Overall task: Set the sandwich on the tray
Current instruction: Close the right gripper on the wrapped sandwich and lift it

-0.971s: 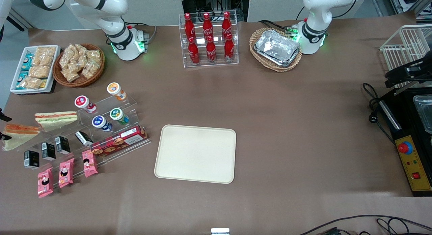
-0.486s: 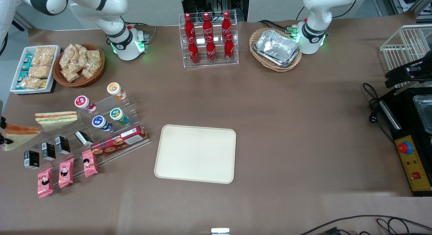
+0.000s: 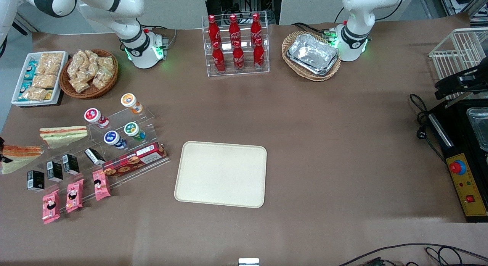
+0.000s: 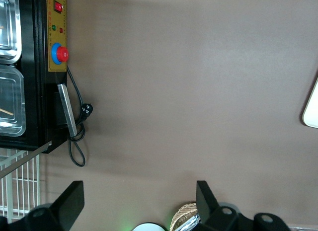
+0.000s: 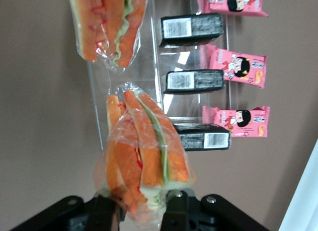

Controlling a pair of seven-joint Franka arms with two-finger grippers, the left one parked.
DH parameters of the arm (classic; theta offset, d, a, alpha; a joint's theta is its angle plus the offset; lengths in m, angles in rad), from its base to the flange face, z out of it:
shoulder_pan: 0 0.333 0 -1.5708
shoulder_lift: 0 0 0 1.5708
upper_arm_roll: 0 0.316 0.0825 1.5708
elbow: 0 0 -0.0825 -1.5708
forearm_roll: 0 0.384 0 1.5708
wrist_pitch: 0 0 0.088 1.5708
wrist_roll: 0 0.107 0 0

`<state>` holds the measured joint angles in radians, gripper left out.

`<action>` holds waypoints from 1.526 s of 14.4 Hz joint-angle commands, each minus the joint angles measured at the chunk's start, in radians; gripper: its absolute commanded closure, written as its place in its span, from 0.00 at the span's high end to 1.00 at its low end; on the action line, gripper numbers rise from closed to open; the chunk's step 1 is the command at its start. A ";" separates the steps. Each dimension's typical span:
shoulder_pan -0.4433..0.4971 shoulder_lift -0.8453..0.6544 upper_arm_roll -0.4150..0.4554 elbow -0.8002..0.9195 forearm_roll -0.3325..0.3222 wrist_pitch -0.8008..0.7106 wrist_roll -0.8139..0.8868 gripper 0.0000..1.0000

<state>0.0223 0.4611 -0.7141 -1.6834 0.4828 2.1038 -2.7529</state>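
Front view shows the desk (image 3: pixel 324 144) with the tray (image 3: pixel 220 174) bare at its middle. Well apart, at the working arm's end, the sandwich (image 5: pixel 144 156) sits clenched at its wide end in the gripper (image 5: pixel 141 211) jaws. It looks light, soft, slippery-wrapped; squeeze gently.

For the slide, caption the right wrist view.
Gripper shut on the sandwich, lifted beside the acrylic rack.
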 commanded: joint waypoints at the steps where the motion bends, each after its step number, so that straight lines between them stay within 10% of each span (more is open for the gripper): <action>1: -0.001 -0.012 -0.042 0.102 0.045 -0.146 -0.033 0.00; 8: 0.094 -0.035 -0.045 0.281 -0.075 -0.346 0.417 0.00; 22: 0.609 -0.012 -0.024 0.307 -0.115 -0.322 1.304 0.00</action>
<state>0.5369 0.4239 -0.7361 -1.3996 0.3816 1.7584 -1.6073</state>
